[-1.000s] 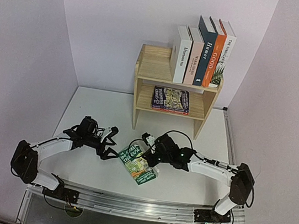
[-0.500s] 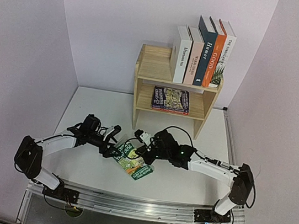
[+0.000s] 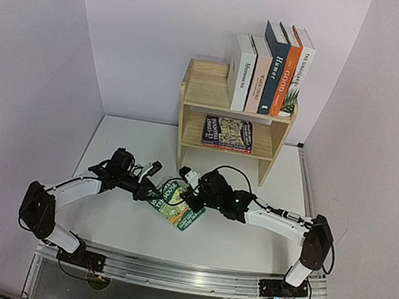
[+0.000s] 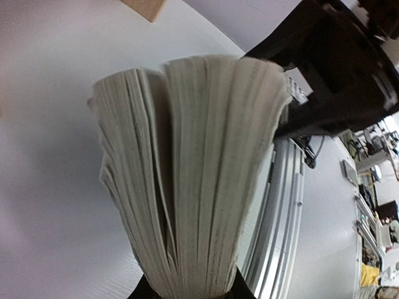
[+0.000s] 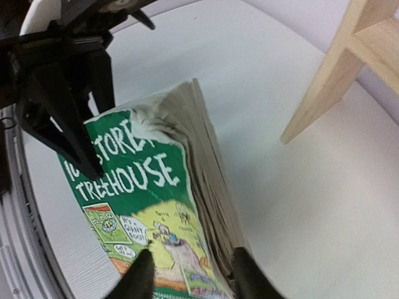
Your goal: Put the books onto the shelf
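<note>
A green "Treehouse" paperback (image 3: 174,202) is held tilted just above the table between my two grippers. My left gripper (image 3: 151,187) is shut on its page edge. In the left wrist view the pages (image 4: 187,162) fan out above the clamped jaws (image 4: 190,290). My right gripper (image 3: 192,194) is at the book's other end, with its fingers (image 5: 140,277) spread on either side of the book (image 5: 143,187), the jaws wider than its thickness. The pine shelf (image 3: 198,82) stands behind. It has several books (image 3: 270,66) upright on top and flat books (image 3: 228,133) on the lower tier.
White walls close in the table on three sides. A metal rail (image 3: 182,273) runs along the near edge by the arm bases. The shelf's leg (image 5: 321,90) shows in the right wrist view, close beyond the book. My right arm's dark body (image 4: 336,68) fills the top right of the left wrist view.
The left gripper, open and beside the book a second ago, has closed on its page edge. The right gripper's jaws have widened from a tight grip. The book has shifted slightly left.
</note>
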Action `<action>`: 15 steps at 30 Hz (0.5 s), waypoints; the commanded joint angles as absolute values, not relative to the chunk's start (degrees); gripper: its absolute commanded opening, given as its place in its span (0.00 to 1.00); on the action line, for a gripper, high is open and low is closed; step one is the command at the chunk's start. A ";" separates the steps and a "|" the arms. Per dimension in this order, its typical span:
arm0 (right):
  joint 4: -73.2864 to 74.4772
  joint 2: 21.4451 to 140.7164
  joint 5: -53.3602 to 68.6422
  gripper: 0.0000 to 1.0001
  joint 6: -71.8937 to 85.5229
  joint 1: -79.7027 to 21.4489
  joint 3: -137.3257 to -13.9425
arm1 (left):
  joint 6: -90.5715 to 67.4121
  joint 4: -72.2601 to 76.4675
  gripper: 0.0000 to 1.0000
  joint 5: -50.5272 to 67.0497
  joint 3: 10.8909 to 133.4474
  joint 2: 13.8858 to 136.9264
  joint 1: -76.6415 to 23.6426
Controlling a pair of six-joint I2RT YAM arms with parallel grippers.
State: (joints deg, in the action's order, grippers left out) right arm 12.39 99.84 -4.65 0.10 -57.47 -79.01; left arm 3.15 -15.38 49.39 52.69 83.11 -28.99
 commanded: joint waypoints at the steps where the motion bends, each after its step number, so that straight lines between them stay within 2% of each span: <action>1: 9.22 98.51 -22.20 0.88 -1.08 -57.91 -82.23 | -7.64 -12.81 0.00 43.96 58.72 79.42 -24.80; 6: 7.47 100.97 -31.18 0.91 -12.07 -63.92 -86.70 | -21.21 -15.02 0.00 36.71 64.33 76.49 -18.56; 10: 1.11 103.92 -33.60 0.91 -23.76 -69.48 -88.89 | -36.44 -12.50 0.00 42.47 65.63 74.11 -11.90; 13: -3.09 106.87 -32.22 0.85 -26.62 -70.04 -91.69 | -41.45 -11.39 0.00 42.95 66.12 72.93 -9.09; 15: -10.51 109.62 -34.15 0.87 -30.84 -70.05 -92.00 | -44.89 -9.46 0.00 43.31 65.52 72.25 -7.60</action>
